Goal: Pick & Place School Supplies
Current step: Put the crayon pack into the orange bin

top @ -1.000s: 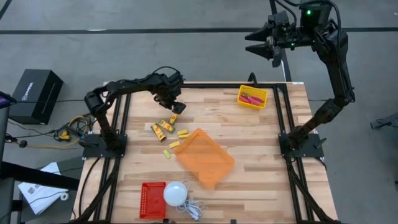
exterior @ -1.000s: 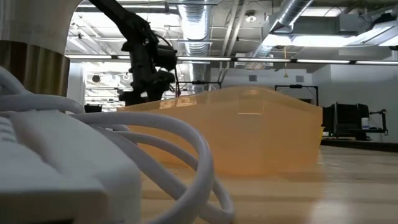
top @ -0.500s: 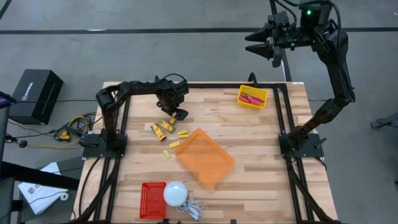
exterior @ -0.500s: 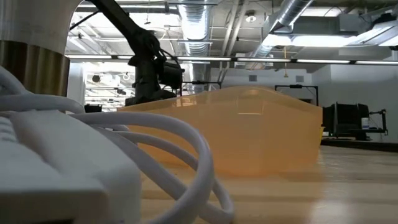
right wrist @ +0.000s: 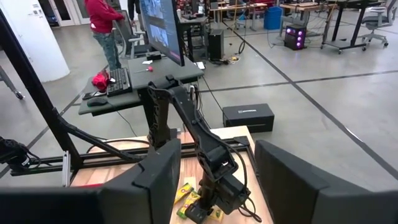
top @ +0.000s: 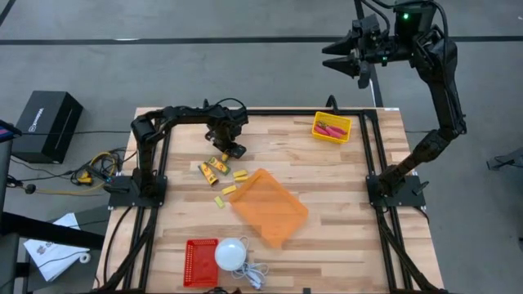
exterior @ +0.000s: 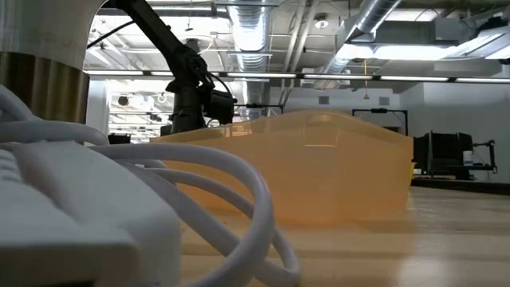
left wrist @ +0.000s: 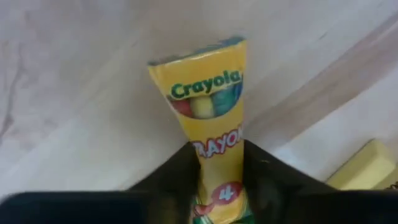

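Note:
Three orange-yellow crayon packets lie flat on the table's left half: two (top: 208, 169) (top: 219, 163) lie free, and the third (left wrist: 208, 106) has my left gripper (top: 231, 150) down over it and shut on it. Small yellow blocks (top: 240, 174) (top: 229, 189) (top: 219, 201) lie beside them. Pink-handled scissors (top: 331, 128) lie in the yellow bin (top: 346, 135) at the far right. My right gripper (top: 333, 57) waits open, high beyond the table's far edge. In the low view the orange tray hides my left gripper's fingers. My left gripper pinches the packet's two long edges (left wrist: 202, 152) between its two fingers (left wrist: 177, 165), near one end, where the packet looks squeezed narrower. The fingers come from above, pointing down, and lie across the packet. The packet lies flat on the wood, its other end (left wrist: 196, 56) sticking out past the fingers.
A translucent orange tray (top: 270, 206) lies tilted at the table's middle, just near-right of the packets. A red basket (top: 196, 263) and a white dome (top: 231, 253) with its cord sit at the near edge. A black box (top: 45, 122) stands off the table's left.
My left gripper has gone down, and a little toward the near edge, onto the crayon packets. The packets, blocks and tray lie as before.

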